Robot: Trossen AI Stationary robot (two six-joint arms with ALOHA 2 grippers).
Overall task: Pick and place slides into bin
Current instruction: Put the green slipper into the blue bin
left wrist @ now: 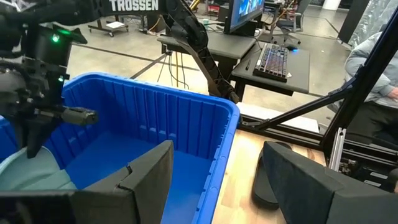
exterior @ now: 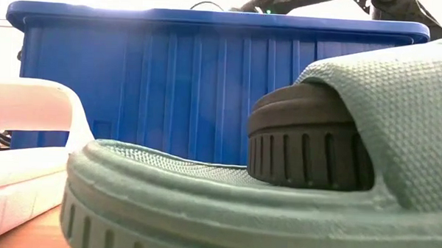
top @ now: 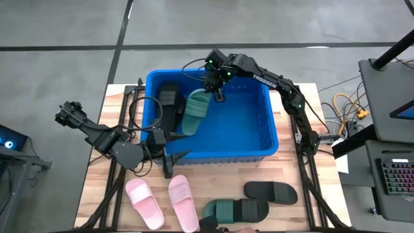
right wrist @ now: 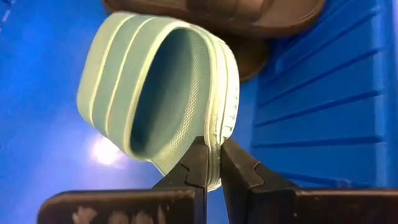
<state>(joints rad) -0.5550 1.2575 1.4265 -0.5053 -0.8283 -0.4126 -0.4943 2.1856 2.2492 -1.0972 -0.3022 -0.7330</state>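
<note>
The blue bin stands mid-table. A black slide lies inside it by the left wall. Beside that slide hangs a dark green slide, with my right gripper shut on its far end. My left gripper hovers open at the bin's near left rim with nothing between its fingers. On the near table lie two pink slides, a green slide with a black one against it, and another black slide. My right gripper pinches the green slide's sole rim at its far end, between the two fingers. The fingers slant down from the far right. The slide hangs tilted below them inside the bin. Whether its lower end rests on the bin floor, I cannot tell.
The low view is filled by the near green slide and the black one tucked in it. A desk with a keyboard stands off the table's right. A person's sleeve shows beyond it.
</note>
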